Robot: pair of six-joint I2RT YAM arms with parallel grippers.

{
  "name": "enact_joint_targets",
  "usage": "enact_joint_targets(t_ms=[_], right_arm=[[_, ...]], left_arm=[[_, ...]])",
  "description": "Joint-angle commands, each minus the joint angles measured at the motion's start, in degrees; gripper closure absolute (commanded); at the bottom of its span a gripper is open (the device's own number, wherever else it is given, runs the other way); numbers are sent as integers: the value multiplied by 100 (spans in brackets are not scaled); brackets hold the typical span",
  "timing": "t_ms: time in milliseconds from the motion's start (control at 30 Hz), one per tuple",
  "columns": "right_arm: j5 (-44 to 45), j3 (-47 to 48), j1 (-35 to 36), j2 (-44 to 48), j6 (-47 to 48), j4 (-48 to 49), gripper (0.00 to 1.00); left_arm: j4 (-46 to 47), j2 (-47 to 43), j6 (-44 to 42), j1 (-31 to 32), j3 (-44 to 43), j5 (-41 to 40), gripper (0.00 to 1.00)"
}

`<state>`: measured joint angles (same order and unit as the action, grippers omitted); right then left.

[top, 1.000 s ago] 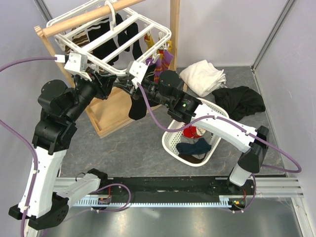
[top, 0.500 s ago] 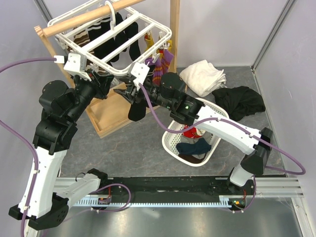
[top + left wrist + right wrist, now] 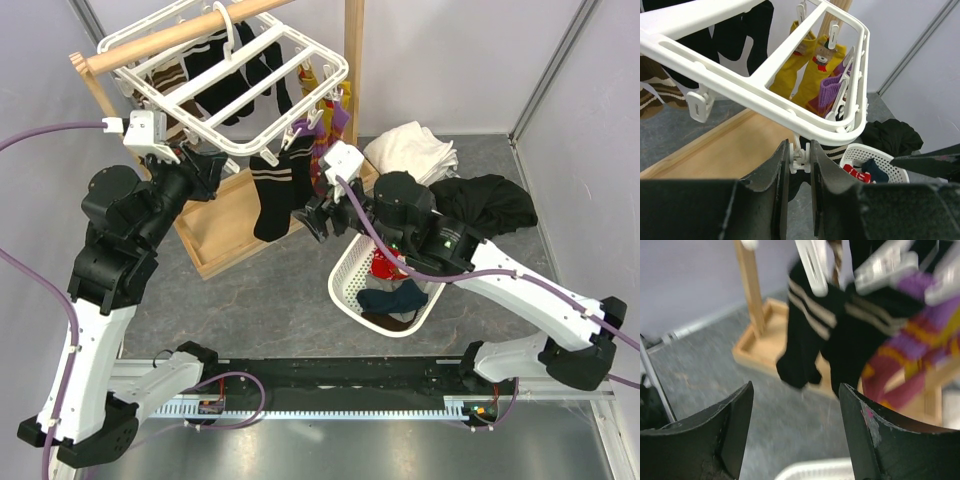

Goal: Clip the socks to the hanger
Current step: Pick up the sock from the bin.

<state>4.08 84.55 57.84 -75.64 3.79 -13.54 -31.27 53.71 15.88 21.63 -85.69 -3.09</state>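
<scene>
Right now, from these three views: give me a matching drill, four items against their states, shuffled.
Column one:
1. left claw
2. right claw
3. black striped sock
4. white basket

Column two:
a. holds a red sock
b. open, nothing between the fingers
c. pinching a clip peg under the hanger
d. hangs from the hanger's near edge

Pairs: 1-c, 2-b, 3-d, 4-a
</scene>
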Motion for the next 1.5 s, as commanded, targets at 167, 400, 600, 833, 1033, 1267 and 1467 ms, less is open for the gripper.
enact_joint_targets(t_ms=[167,400,600,833,1033,1267,1467], right_arm=[[797,-1054,-1010,681,-1495,-2169,22],[471,-2161,-2740,621,-2022,-2206,22],[-399,-3225,-3973,875,-3234,-1398,26],[-557,-4340,-4088,1200,-4772,-651,39],[-557,-4983,-4176,1411,-5450,-27,50],[-865,-5432,-4211,1288,-5767,712,51],[-856,-5643,-4255,946,-5653,1020,55]], left_arm=[[-90,16,319,-9,70,-244,98],[-116,69,337,-9,123,-174,98],[-99,113,381,-18,158,-87,98],[-20,113,460,-18,149,-16,98],[24,78,477,-18,184,10,98],[24,60,495,-18,193,46,98],[42,51,504,-10,219,11,98]])
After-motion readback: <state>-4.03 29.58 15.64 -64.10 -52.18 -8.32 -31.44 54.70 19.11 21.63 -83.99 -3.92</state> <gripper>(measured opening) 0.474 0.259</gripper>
